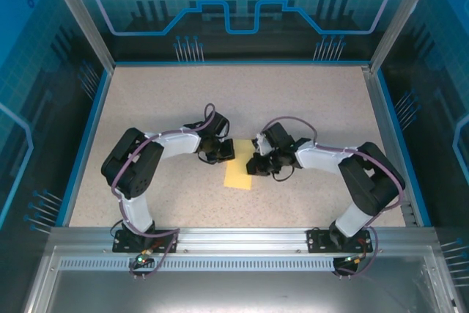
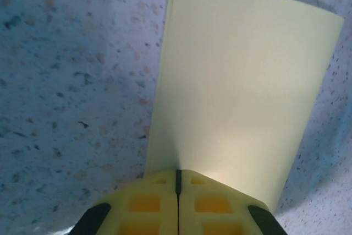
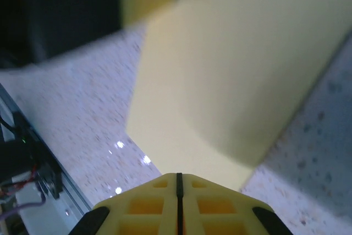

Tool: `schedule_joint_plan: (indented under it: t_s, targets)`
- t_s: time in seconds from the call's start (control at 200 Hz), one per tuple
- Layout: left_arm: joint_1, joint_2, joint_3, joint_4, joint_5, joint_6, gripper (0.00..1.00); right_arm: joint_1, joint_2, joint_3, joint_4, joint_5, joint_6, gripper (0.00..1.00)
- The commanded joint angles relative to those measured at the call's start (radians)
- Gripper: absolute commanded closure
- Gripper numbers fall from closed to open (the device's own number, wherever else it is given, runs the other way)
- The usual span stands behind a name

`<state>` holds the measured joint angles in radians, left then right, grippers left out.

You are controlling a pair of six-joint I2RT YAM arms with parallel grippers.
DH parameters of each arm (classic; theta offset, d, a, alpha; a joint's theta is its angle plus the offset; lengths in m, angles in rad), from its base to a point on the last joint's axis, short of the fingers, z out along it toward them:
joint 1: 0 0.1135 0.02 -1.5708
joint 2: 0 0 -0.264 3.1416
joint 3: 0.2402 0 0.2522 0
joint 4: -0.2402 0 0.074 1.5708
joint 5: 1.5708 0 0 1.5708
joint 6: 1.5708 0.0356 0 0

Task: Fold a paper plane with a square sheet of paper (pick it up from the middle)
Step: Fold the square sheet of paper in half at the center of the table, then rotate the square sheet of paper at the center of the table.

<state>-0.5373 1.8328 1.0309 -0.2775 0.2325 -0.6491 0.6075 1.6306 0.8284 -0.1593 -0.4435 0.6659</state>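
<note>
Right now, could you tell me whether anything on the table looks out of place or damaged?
Nothing is torn or spilled. The square sheet of paper lies askew to the table edges, and the blurred right wrist view suggests one edge is lifted, with shadow beneath.

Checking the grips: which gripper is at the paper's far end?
The left gripper, at the paper's far left corner; the right gripper is at its right edge.

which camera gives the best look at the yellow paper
Left wrist: the paper is sharp there, with its long edges and far corners clear. The right wrist view has the paper close but blurred. The top external view shows the paper small, with part of it hidden.
</note>
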Motion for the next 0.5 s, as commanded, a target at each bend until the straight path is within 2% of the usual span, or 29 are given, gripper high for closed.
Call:
schedule_joint_plan:
  t_s: [0.0, 0.29, 0.495]
  targets:
    - [-0.016, -0.011, 0.041, -0.064, -0.004, 0.027, 0.89, -0.037, 0.024, 0.074, 0.025, 0.061, 0.020, 0.92]
    - [-0.016, -0.138, 0.018, -0.089, -0.039, -0.036, 0.75, -0.064, 0.258, 0.243, 0.009, 0.079, 0.028, 0.94]
    - [-0.020, -0.197, -0.045, -0.081, -0.030, -0.082, 0.74, -0.098, 0.317, 0.281, -0.021, 0.147, 0.047, 0.94]
